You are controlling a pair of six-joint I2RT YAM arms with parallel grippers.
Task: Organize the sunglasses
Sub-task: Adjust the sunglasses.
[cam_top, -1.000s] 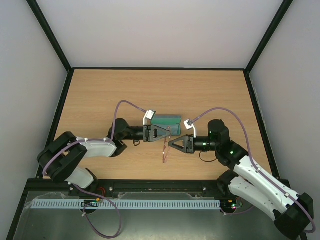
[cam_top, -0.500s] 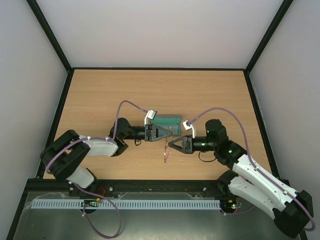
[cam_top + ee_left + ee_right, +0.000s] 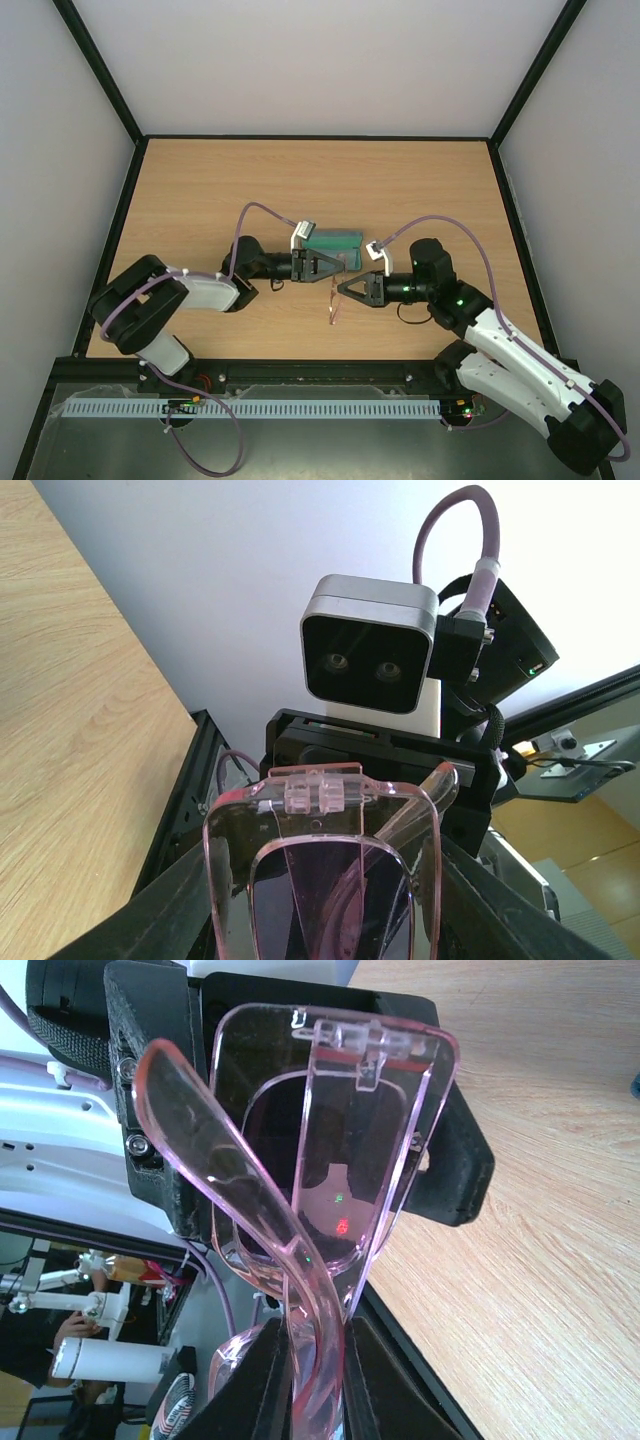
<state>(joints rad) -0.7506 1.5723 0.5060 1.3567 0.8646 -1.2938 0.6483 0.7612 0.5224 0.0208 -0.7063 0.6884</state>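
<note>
The sunglasses, thin pink frame and pinkish lenses, hang in the air between my two grippers over the middle of the table. My left gripper reaches in from the left, its fingers against both side edges of one lens rim. My right gripper comes from the right and is shut on a folded temple arm and the frame edge. In the right wrist view the lens stands upright with the left gripper's black fingers on either side of it.
The blue-grey case with green lining lies open just behind the two grippers. The wooden table is ringed by a black frame and white walls. The right wrist's camera faces the left wrist closely.
My left gripper has pushed a little to the right, further onto the sunglasses. The right gripper has shifted slightly left and kept its hold; the glasses stay hanging between them.
</note>
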